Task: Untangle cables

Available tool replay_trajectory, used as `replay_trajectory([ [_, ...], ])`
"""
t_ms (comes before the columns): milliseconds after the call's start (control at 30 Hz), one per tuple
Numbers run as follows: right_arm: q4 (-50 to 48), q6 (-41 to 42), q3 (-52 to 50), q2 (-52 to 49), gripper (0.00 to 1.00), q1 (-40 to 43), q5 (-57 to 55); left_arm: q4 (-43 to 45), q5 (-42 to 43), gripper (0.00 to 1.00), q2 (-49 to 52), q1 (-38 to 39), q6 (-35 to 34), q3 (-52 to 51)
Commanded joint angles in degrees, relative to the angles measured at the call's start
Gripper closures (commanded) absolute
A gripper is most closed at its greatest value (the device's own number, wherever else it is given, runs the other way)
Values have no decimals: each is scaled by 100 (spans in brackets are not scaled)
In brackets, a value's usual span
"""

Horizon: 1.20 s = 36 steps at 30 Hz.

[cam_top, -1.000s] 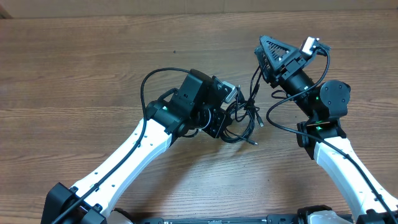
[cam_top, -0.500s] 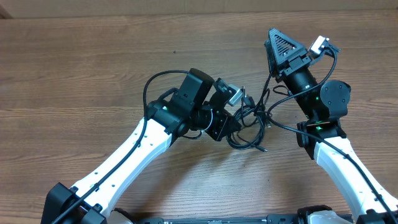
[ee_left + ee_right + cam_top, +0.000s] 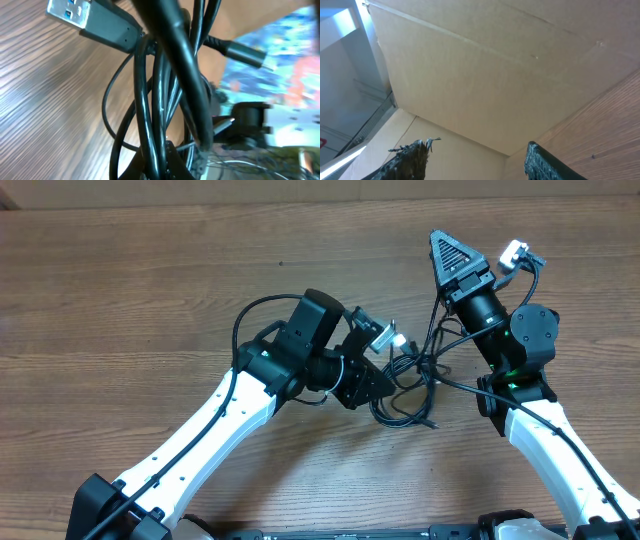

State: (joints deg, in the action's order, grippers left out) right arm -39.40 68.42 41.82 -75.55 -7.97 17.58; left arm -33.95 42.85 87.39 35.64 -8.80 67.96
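At the centre of the surface (image 3: 150,300), the cables (image 3: 408,378) sat fully knotted in the left gripper's (image 3: 386,340) closed jaws, while the right gripper's (image 3: 477,155) jaws gaped empty.

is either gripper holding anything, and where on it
Left gripper pinches the cables at the bundled strands near the usb plug; right gripper holds nothing.

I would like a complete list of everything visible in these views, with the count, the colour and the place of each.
cables: one tangled bundle, black, between the arms
USB plug: one, silver with black housing, on a cable end
table: one, brown wood, under everything
cardboard wall: one, beige, beside the table
left arm, right arm: two, white and black, from the bottom edge
left gripper: one, black, shut on the cables
right gripper: one, black, open, empty, facing the wall
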Motion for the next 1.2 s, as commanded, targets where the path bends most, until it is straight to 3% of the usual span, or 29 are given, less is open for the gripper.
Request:
replay_trajectory([
  [0,-35,-127,59,-2,39,22,-122,-356,-944,96,-50,-2,116,66],
  [167,-35,-293,59,-2,39,22,-129,-916,-1233,96,-50,-160,356,66],
  [467,-33,-791,59,-2,39,22,-131,-1445,273,96,-50,-391,1486,66],
  [700,-33,-898,59,-2,39,22,-149,-1445,573,96,-50,-391,1547,66],
  [933,-2,-892,59,-2,39,22,-83,-1161,737,96,-50,-391,1547,66],
  [1100,402,-894,59,-2,37,22,-90,-472,1580,96,-50,-391,1550,66],
  [1167,564,-894,59,-2,32,22,-107,-256,1893,96,-50,-391,1547,66],
])
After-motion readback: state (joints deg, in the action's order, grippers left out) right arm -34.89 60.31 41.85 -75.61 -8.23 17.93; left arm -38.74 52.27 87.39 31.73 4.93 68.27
